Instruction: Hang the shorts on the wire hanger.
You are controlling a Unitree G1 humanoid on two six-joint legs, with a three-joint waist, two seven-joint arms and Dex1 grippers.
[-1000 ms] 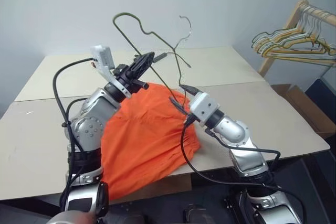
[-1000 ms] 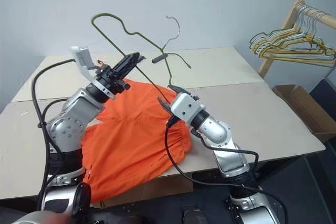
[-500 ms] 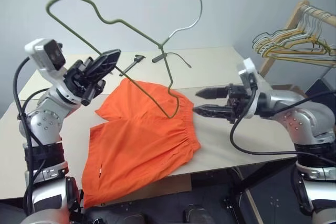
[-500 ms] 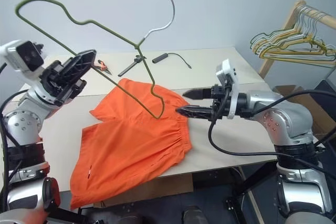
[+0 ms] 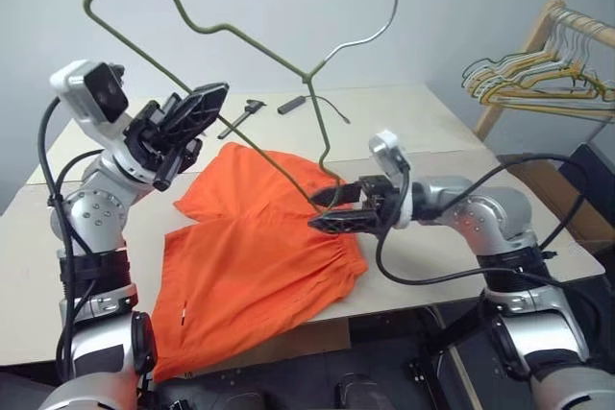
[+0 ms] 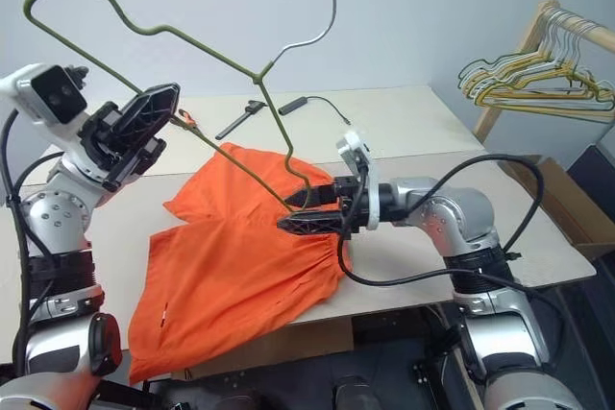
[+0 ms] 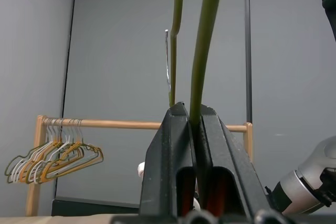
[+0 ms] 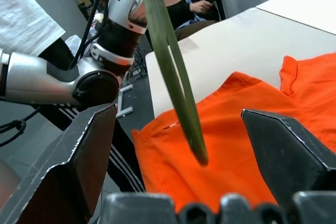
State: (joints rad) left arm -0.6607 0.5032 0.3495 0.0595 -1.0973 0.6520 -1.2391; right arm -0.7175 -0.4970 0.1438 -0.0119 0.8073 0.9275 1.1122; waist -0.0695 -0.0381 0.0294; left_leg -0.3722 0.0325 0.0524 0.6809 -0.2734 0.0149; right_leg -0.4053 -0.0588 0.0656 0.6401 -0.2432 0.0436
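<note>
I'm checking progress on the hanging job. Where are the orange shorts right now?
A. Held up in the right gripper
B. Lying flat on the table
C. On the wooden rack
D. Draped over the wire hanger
B: the shorts lie spread on the table, while the wire hanger is held above them, bare.

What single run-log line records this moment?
left end effector: shut on wire hanger | right end effector: open beside hanger's lower corner | orange shorts: flat on table, unhung
</note>
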